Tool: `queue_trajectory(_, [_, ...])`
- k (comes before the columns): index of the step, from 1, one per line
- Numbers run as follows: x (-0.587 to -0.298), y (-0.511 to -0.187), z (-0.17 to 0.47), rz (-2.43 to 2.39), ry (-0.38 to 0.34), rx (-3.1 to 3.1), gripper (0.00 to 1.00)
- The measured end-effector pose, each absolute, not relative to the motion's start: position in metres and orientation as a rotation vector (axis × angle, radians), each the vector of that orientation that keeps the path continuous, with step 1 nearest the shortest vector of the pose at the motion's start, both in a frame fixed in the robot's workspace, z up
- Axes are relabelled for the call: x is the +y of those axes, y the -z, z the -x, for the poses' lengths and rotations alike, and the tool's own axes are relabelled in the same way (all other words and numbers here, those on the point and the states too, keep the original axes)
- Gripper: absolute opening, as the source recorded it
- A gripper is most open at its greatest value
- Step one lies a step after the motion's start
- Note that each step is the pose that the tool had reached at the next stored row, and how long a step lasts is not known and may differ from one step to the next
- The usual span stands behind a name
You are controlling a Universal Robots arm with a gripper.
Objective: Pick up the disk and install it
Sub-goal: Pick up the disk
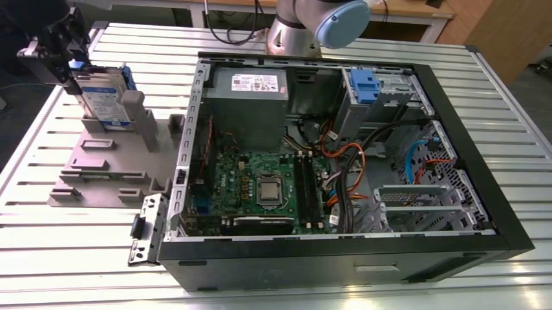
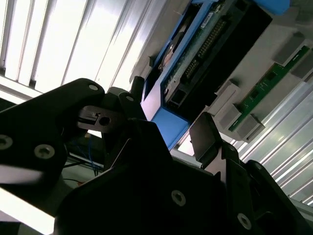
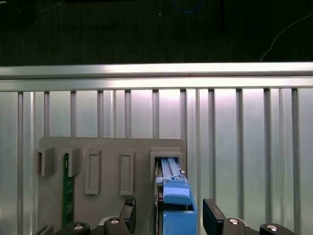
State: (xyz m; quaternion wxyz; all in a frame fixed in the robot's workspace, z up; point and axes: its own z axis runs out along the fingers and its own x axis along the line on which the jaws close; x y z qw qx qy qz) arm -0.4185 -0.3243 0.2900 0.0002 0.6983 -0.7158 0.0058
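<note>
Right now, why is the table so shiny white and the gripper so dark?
In the second wrist view, glare washes the table white, leaving the gripper a dark silhouette; in the first wrist view a bright band crosses the table; in the exterior view the light is uneven.

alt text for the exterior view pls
The gripper is at the top end of the disk, which stands upright in a grey holder at the exterior view's left. Beside it, an open computer case lies on a slatted metal table.
</note>
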Motion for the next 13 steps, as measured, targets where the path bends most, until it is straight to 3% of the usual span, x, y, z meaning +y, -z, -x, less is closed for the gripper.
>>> queue_trajectory(13, [-0.3243,-0.2895,0.4185,-2.195,-0.009,-2.250,0.65])
